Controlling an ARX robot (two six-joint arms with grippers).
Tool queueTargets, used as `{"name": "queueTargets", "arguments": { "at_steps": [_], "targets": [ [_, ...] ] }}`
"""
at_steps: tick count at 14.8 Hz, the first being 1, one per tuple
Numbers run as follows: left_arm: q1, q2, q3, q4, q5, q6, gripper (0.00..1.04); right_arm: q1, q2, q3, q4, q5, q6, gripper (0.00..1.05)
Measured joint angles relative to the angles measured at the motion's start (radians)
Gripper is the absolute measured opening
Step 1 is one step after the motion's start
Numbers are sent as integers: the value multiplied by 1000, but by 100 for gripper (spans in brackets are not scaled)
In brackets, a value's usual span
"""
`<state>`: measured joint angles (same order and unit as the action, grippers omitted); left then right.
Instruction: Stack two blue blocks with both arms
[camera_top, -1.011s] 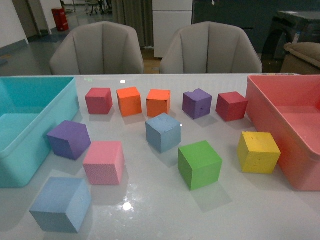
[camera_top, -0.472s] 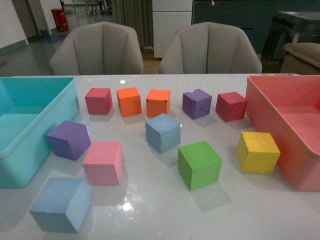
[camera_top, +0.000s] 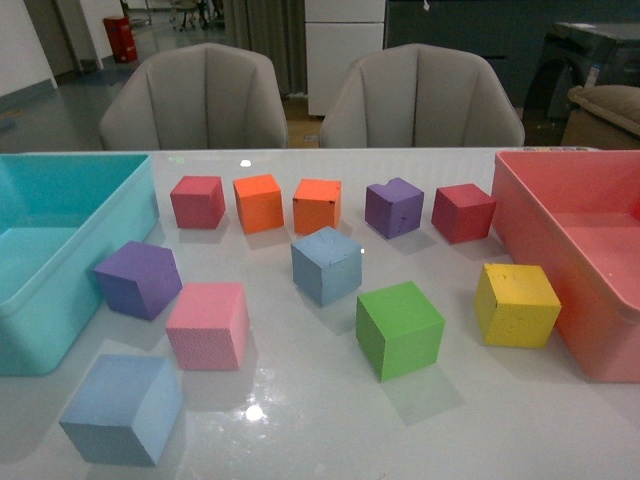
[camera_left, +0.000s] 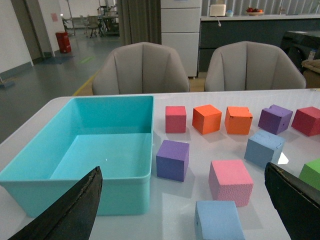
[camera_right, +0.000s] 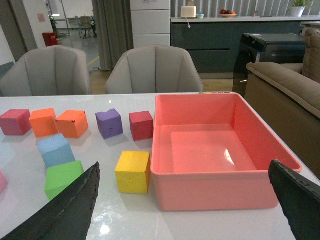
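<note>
One blue block (camera_top: 326, 263) sits mid-table; it also shows in the left wrist view (camera_left: 264, 148) and the right wrist view (camera_right: 55, 150). The other blue block (camera_top: 124, 408) sits at the near left, and in the left wrist view (camera_left: 217, 220) it lies just ahead of my left gripper (camera_left: 185, 220). That gripper is open and empty, its fingers (camera_left: 75, 212) wide apart. My right gripper (camera_right: 185, 220) is open and empty, facing the pink bin (camera_right: 210, 192). Neither arm shows in the front view.
A teal bin (camera_top: 60, 320) stands at the left, the pink bin (camera_top: 590, 330) at the right. Around the blue blocks sit pink (camera_top: 208, 325), purple (camera_top: 139, 278), green (camera_top: 399, 329) and yellow (camera_top: 516, 304) cubes; a back row holds red, orange and purple cubes.
</note>
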<state>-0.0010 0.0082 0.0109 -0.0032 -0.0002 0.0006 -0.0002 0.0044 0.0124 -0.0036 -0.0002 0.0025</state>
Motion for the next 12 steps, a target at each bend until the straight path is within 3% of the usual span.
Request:
{"name": "queueTargets", "arguments": {
  "at_steps": [1,2,4,9,12],
  "targets": [
    [-16,18,24,-91,-47,-17,98,0,0,0,0,0,0,97],
    [-79,171,116,-264,-181,-69,98,0,0,0,0,1,0,98],
    [-77,358,135,-105,-196,-92,98,0,0,0,0,0,0,98],
    [-69,1041,301,391,-39,-48,98,0,0,0,0,0,0,98],
    [-79,1403,423,441,-4,-14,98,0,0,0,0,0,0,98]
  ]
}}
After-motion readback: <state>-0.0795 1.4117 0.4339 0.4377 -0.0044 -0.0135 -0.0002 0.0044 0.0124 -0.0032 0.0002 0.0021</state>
